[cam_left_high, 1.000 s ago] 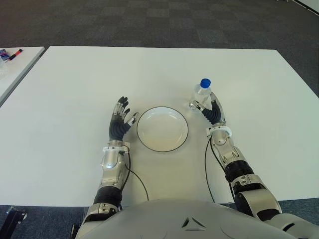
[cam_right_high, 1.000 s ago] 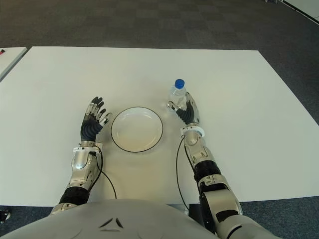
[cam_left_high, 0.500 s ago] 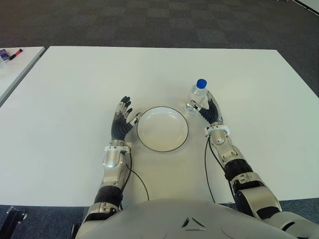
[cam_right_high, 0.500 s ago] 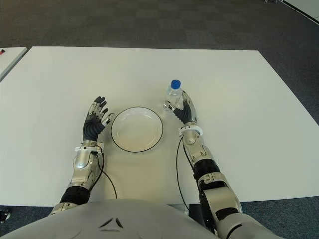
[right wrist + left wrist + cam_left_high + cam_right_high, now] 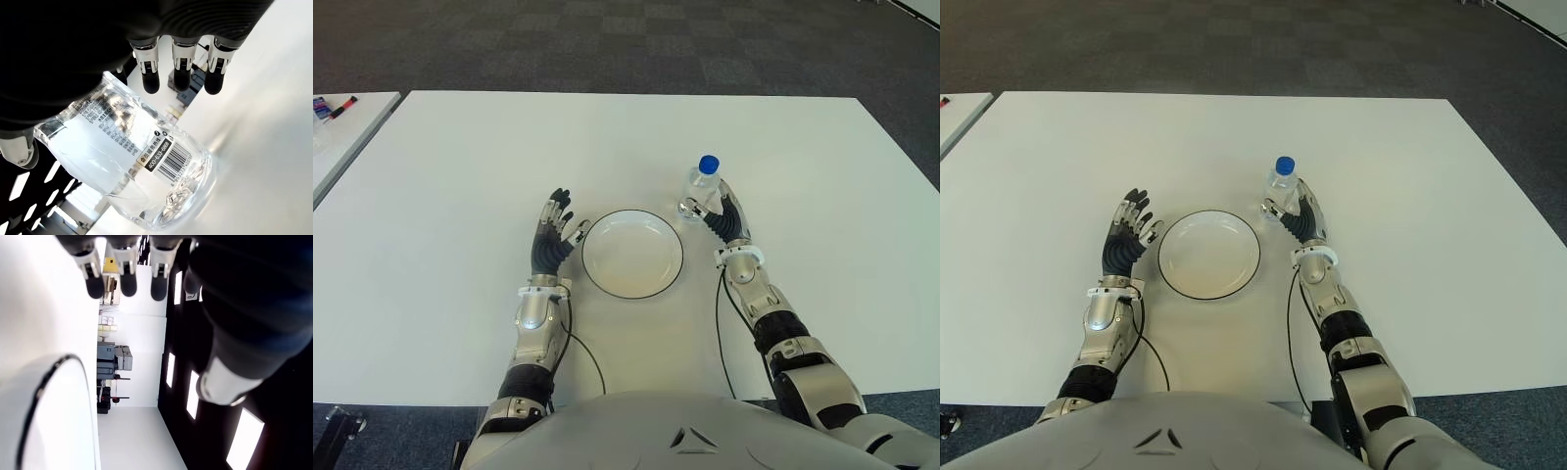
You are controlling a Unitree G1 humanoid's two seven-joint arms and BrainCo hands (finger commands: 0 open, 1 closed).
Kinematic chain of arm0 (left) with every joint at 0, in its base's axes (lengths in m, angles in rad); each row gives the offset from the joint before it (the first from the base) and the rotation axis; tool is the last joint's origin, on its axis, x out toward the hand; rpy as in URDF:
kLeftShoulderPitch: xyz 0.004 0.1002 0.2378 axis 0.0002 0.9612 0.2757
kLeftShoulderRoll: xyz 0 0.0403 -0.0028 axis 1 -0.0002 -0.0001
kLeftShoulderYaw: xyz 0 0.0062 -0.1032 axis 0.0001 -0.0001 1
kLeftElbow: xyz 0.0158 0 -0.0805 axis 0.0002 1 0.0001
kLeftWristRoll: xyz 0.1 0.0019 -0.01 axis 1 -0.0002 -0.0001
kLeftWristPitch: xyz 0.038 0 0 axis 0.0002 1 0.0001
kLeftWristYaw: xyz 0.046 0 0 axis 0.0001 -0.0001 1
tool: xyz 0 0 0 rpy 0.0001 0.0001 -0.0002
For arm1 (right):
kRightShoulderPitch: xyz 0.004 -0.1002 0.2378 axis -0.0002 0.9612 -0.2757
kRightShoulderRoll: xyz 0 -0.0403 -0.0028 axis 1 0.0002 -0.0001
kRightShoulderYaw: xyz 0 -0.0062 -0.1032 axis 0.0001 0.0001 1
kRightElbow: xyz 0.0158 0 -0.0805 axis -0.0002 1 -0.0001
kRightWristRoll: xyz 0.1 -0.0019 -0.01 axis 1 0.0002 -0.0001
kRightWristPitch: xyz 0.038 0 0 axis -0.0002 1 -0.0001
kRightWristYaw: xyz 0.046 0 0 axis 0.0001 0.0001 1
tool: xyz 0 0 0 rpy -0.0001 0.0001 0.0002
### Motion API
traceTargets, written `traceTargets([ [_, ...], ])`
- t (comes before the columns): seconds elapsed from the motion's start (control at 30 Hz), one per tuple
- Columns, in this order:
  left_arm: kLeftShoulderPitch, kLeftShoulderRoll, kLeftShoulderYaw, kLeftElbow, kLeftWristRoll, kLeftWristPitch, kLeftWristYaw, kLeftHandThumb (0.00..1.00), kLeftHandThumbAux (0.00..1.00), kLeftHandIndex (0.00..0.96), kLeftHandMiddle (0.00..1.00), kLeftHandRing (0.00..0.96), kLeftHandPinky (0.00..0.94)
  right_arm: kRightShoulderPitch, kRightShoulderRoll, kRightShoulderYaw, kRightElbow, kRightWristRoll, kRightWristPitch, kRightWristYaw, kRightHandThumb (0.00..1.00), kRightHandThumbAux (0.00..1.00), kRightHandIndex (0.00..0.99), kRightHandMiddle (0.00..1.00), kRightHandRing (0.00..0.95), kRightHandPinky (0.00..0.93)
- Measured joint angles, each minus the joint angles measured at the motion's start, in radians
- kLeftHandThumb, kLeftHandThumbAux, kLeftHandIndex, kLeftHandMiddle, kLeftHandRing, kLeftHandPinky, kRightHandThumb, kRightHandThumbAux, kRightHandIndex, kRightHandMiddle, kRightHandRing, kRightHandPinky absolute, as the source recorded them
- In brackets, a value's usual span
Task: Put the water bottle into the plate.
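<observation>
A clear water bottle (image 5: pixel 703 186) with a blue cap stands upright on the white table (image 5: pixel 460 157), just right of the empty white plate (image 5: pixel 632 257) with a dark rim. My right hand (image 5: pixel 723 215) is pressed up against the bottle's near right side. In the right wrist view the bottle (image 5: pixel 132 166) sits between thumb and straight fingers (image 5: pixel 182 68), which are not curled around it. My left hand (image 5: pixel 554 233) shows beside the plate's left edge, fingers spread, holding nothing; its wrist view shows the plate rim (image 5: pixel 46 377).
A second white table (image 5: pixel 337 132) stands at the far left with small items (image 5: pixel 333 106) on it. Dark carpet (image 5: pixel 607 39) lies beyond the table's far edge. Thin black cables (image 5: pixel 720 333) run from both wrists toward my body.
My right hand and the bottle have shifted a little left toward the plate over the last second. My left hand edged slightly right. Almost nothing moved in the last half second.
</observation>
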Motion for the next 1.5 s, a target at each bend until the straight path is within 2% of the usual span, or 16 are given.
traceTargets([
  [0.27,-0.002,0.0,-0.001,0.0,-0.007,-0.005,0.0,0.315,0.781,0.08,0.104,0.09,0.127,-0.017,0.005,-0.002,0.021,0.005,0.0,0.007,0.409,0.382,0.0,0.0,0.005,0.118],
  [0.37,-0.003,0.0,-0.001,0.0,-0.007,-0.006,0.0,0.315,0.779,0.079,0.103,0.091,0.126,-0.034,0.008,-0.004,0.052,0.006,0.001,0.006,0.437,0.385,0.0,0.0,0.006,0.123],
  [0.8,-0.01,-0.001,-0.002,0.006,-0.021,-0.019,-0.022,0.343,0.766,0.089,0.113,0.1,0.143,-0.249,0.027,-0.021,0.332,0.025,0.008,-0.039,0.488,0.391,0.0,0.0,0.011,0.121],
  [0.97,-0.01,-0.003,-0.002,0.006,-0.024,-0.023,-0.022,0.349,0.764,0.088,0.113,0.102,0.14,-0.299,0.033,-0.031,0.406,0.048,0.008,-0.036,0.485,0.393,0.0,0.0,0.011,0.125],
  [1.2,-0.006,-0.005,-0.004,0.002,-0.024,-0.023,-0.022,0.355,0.761,0.082,0.108,0.094,0.121,-0.334,0.039,-0.035,0.455,0.064,0.009,-0.029,0.486,0.402,0.0,0.0,0.012,0.126],
  [1.5,0.005,-0.007,-0.005,-0.007,-0.023,-0.02,-0.022,0.344,0.775,0.077,0.101,0.088,0.122,-0.341,0.04,-0.035,0.473,0.074,0.01,-0.021,0.496,0.41,0.0,0.0,0.017,0.144],
])
